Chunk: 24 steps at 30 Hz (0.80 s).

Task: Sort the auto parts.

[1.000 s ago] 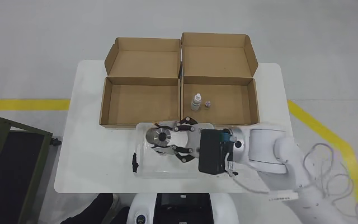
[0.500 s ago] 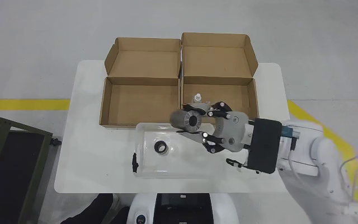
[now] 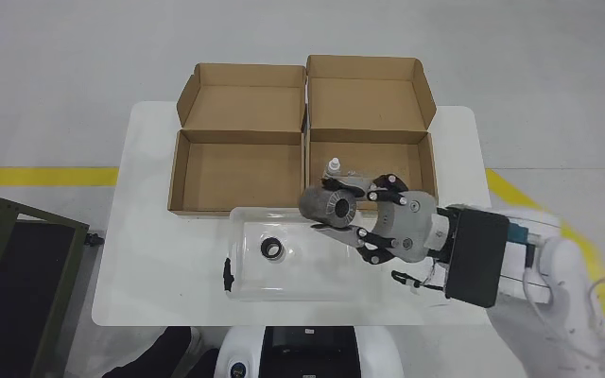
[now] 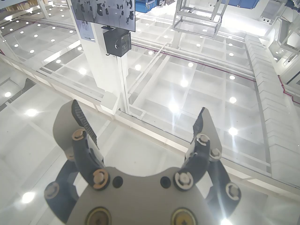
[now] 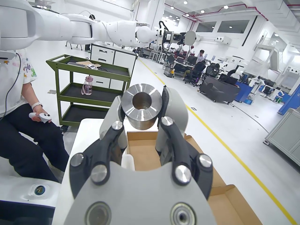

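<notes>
My right gripper (image 3: 333, 210) is shut on a steel cylinder with a bored centre (image 3: 326, 204), held in the air over the seam between the clear plastic tray (image 3: 248, 283) and the right cardboard box (image 3: 411, 175). The right wrist view shows the cylinder (image 5: 142, 108) end-on between the right gripper's (image 5: 141, 115) fingers. A small black ring (image 3: 272, 249) lies in the tray. A little white bottle (image 3: 331, 168) stands in the right box. My left gripper (image 4: 138, 105) points up at the ceiling, open and holding nothing.
The left cardboard box (image 3: 236, 175) sits beside the right one, both with lids folded back, on the white table (image 3: 151, 236). A green cart (image 3: 28, 274) stands off the table's left side.
The right gripper lifted the cylinder out of the clear tray and carried it right, toward the right box. The black ring in the tray came into sight.
</notes>
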Motion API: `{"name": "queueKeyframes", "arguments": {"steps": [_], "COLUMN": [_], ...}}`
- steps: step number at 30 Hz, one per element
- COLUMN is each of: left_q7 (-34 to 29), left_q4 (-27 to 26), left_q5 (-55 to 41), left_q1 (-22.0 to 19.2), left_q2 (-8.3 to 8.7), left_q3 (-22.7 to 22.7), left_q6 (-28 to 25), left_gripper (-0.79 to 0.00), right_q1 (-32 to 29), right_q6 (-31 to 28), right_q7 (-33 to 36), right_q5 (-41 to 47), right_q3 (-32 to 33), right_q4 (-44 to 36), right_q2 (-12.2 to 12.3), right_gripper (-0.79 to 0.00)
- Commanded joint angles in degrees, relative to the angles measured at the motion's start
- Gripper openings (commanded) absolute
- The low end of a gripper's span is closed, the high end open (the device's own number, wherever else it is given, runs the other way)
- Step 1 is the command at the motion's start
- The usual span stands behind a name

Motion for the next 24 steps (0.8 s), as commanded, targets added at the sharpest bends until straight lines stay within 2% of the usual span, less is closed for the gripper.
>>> {"name": "queueKeyframes", "arguments": {"steps": [1,12,24], "left_q7": [0.0,0.0,0.0], "left_q4": [0.0,0.0,0.0], "left_q5": [0.0,0.0,0.0], "left_q1": [0.0,0.0,0.0], "left_q2": [0.0,0.0,0.0], "left_q3": [0.0,0.0,0.0], "left_q6": [0.0,0.0,0.0], "left_gripper": [0.0,0.0,0.0], "right_q1": [0.22,3.56,8.82], "right_q6": [-0.04,0.23,3.01], "right_q7": [0.28,4.81,8.07], "right_q5": [-0.34,-4.35,-8.12], "right_q3": [-0.84,-9.61,-18.6], "right_q4": [0.37,4.54,11.24], "right_q2": [-0.06,-0.85,-2.5], "right_gripper": [-0.785,-0.785,-0.785]}}
